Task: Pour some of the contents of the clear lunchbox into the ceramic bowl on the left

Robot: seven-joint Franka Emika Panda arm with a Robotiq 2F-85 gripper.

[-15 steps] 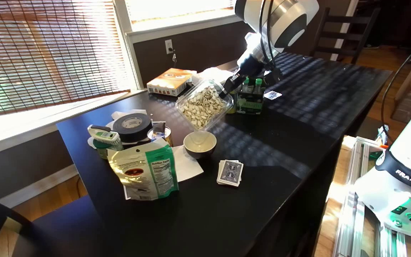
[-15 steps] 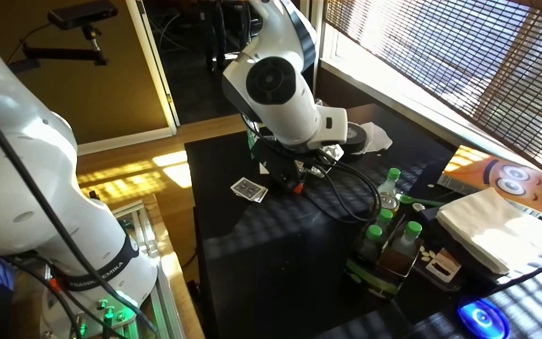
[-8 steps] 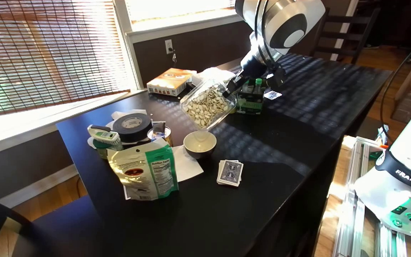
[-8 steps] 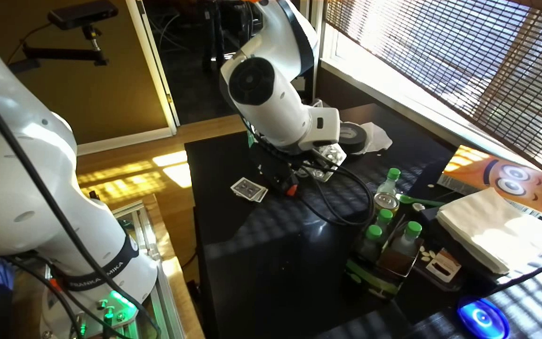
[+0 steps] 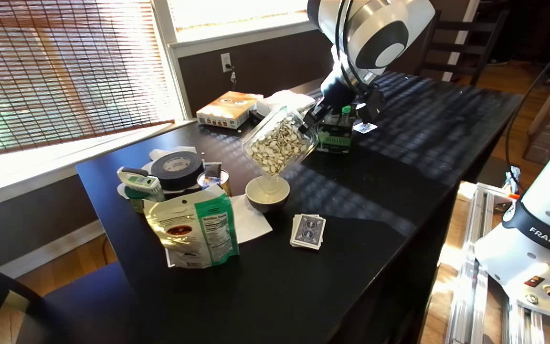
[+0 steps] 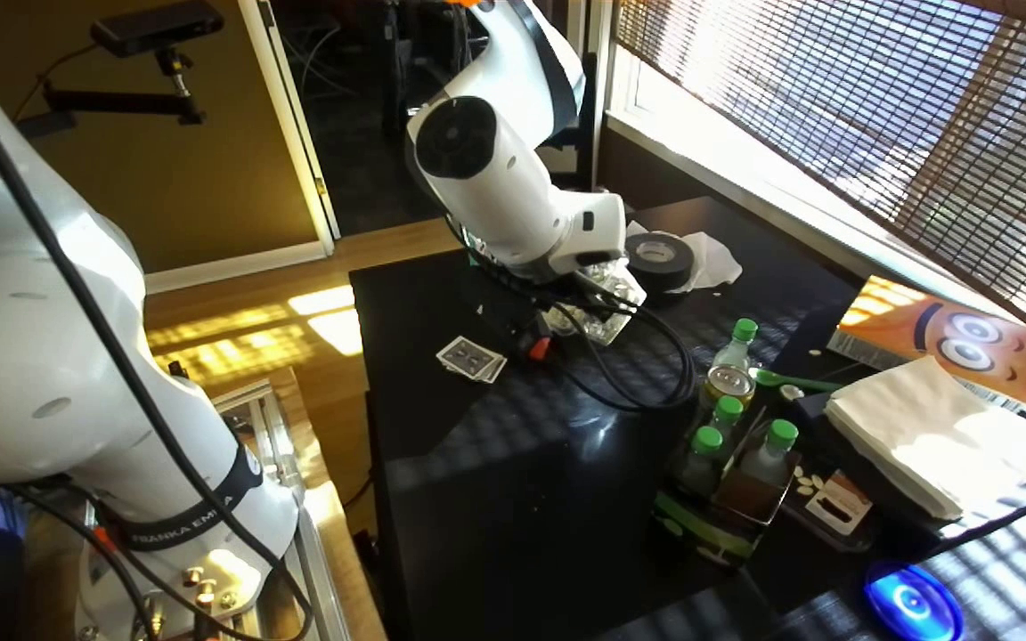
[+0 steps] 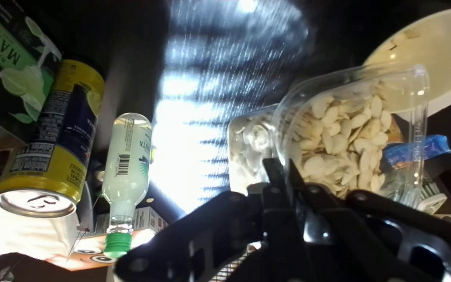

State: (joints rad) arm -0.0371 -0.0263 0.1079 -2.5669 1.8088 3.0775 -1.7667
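"Currently, gripper (image 7: 282, 172) status?"

"Clamped on a wall of the clear lunchbox (image 7: 417, 129); pumpkin seeds (image 7: 341, 137) inside."

"Position?"

"Tilted, lower corner over the ceramic bowl (image 5: 270, 200), far and left of the playing cards (image 5: 308, 231) in an exterior view."

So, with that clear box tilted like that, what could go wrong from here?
The end effector seems to pinch the clear box only at its edge, so the load might twist or slip.
The bowl looks smaller than the clear box, so the pale pieces could rush out together and partly miss it.
Strays might land on the cards nearby.
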